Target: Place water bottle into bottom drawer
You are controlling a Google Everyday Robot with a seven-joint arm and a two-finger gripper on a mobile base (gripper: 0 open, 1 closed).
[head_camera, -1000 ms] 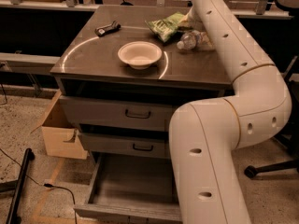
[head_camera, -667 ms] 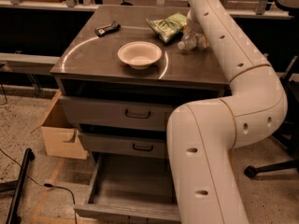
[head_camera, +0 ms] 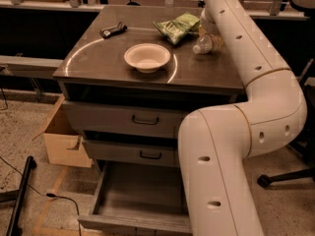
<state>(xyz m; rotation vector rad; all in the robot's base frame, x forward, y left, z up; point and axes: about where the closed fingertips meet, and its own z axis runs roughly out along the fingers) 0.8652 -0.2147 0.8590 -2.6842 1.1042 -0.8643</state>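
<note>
Near the back right corner of the desk (head_camera: pixel 98 65), the water bottle (head_camera: pixel 203 45) lies on its side on the top, close to the right edge and partly hidden by the robot's white arm (head_camera: pixel 256 82). The gripper (head_camera: pixel 205 26) hangs just above the bottle, at the end of the arm, which comes in over the desk's right edge. The arm covers most of the gripper, so I cannot tell whether it is open, closed or gripping the bottle.

Just left of the bottle, along the back edge, lies a green snack bag (head_camera: pixel 178 26). A white bowl (head_camera: pixel 147 57) sits upright near the middle of the top, well apart from the bottle. A small black object (head_camera: pixel 113 30) lies toward the back left corner.

Below the front edge, the top drawer (head_camera: pixel 113 118) and the middle drawer (head_camera: pixel 118 150) are shut, each with a black handle. The bottom drawer (head_camera: pixel 142 195) is pulled out, its flat grey floor bare where it shows; the arm hides its right part. A cardboard box (head_camera: pixel 64 144) stands on the floor against the desk's left side.
</note>
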